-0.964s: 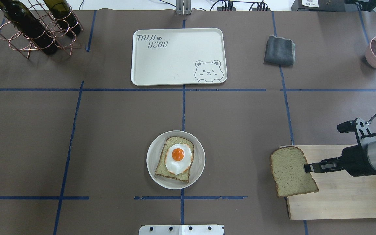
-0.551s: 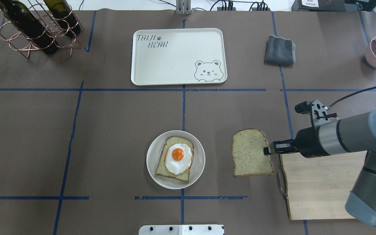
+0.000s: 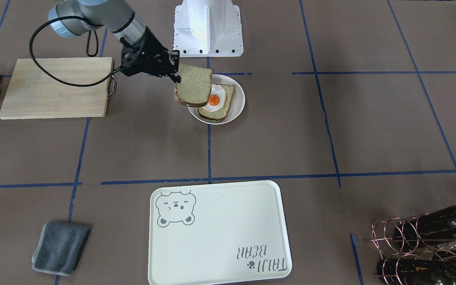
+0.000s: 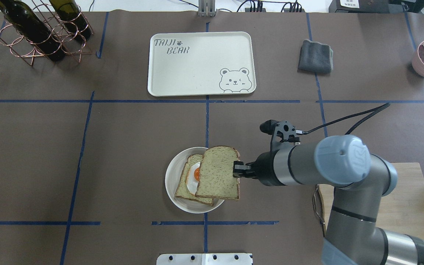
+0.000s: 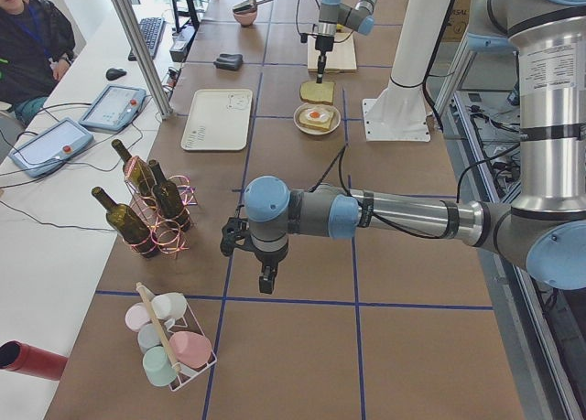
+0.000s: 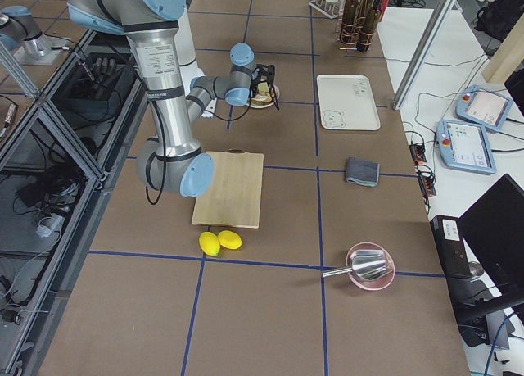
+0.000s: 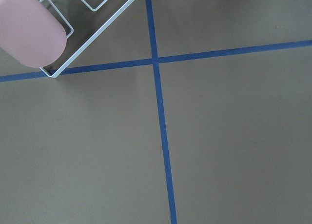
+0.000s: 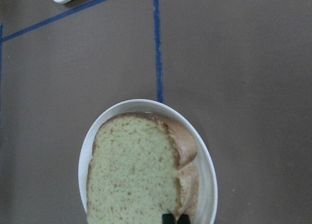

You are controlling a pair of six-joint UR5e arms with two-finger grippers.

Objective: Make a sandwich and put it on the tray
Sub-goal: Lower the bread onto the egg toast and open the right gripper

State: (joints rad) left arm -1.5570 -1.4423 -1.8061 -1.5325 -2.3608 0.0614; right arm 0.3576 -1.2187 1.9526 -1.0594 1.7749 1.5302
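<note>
Arm pose: right arm comes in from the right, forearm stretched roughly level over the table toward the centre, wrist bent sharply down from it. Right gripper has its jaws pinched nearly closed on the right edge of the top slice, fingertips clamped on the crust. Top slice is held about flat, slightly tilted in the front view, over the right part of the plate. It hides most of the egg, only a sliver of yolk and white showing at its left edge. In the front view top slice sits higher than the egg, not resting on it. Egg lies on the bottom slice, which lies on the plate, near centre of the table. Tray is at the far centre, well apart from the plate. Cutting board is at the near right, partly under the arm. Left arm reaches out low over the far-left end of the table, left gripper pointing down, near the wine rack. Cannot tell its jaw state from that side view.
</note>
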